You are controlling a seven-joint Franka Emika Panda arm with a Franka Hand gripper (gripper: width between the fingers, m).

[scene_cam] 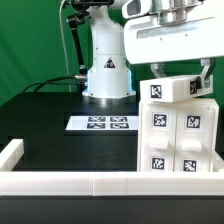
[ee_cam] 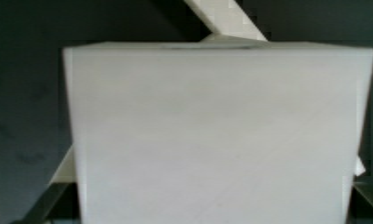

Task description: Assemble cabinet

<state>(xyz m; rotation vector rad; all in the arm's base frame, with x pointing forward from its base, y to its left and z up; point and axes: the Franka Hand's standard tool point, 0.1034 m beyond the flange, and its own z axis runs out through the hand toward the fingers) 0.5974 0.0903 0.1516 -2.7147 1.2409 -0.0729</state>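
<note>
Here the gripper (scene_cam: 180, 74) seems clamped on a tilted block (scene_cam: 172, 90), touching or just above the cabinet (scene_cam: 182, 140), which stands straight below at the exterior view's right; block's narrow width spans the jaws

The cabinet (scene_cam: 178, 125) stands at exterior view's right of marker board (scene_cam: 103, 123).

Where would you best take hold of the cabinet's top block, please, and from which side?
Grip the top block across its two long sides, coming straight down from above: it is on or just above the cabinet, so only its top and sides are free, and the gripper already holds it.
</note>
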